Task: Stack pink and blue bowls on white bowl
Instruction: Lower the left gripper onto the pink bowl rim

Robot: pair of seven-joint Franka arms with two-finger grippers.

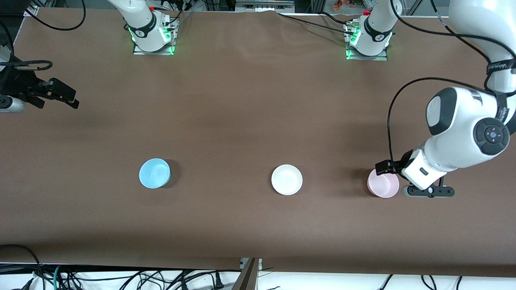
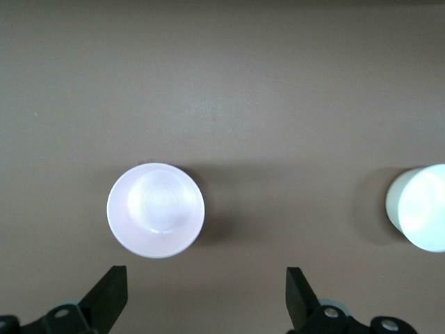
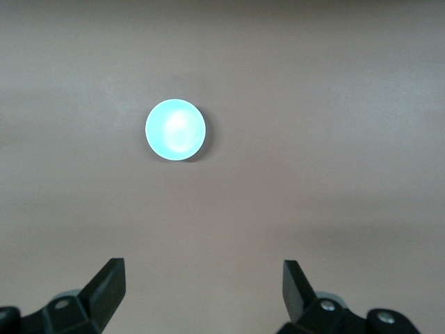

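While bent low at the right edge of the front frame, left arm's white elbow folded down toward the lower right, left gripper [image 1: 388, 168] hanging over the small round pale pink bowl [image 1: 383, 185], black fingers [image 2: 111, 296] spread wide and released, grasping nothing. Pink bowl upright on the table toward the left arm's end, seen whole in the left wrist frame [image 2: 156, 210]. Small round glossy white bowl [image 1: 286, 179] just right of centre in the front frame, well apart from the pink one, cut off at the edge of the left wrist frame [image 2: 418, 207]. Small round light sky-blue bowl [image 1: 154, 173] left of centre, toward the right arm's end, well apart from the white one. Right arm waiting at the left edge of the front frame, mostly cut off, right gripper [image 1: 60, 96] up in the air over bare table, fingers [image 3: 106, 289] parted wide and empty. Blue bowl small in the right wrist frame [image 3: 175, 130]. Flat brown table surface [image 1: 242, 104], green-lit arm bases along the top of the front frame, black cables [image 1: 121, 278] tangled along the bottom edge.
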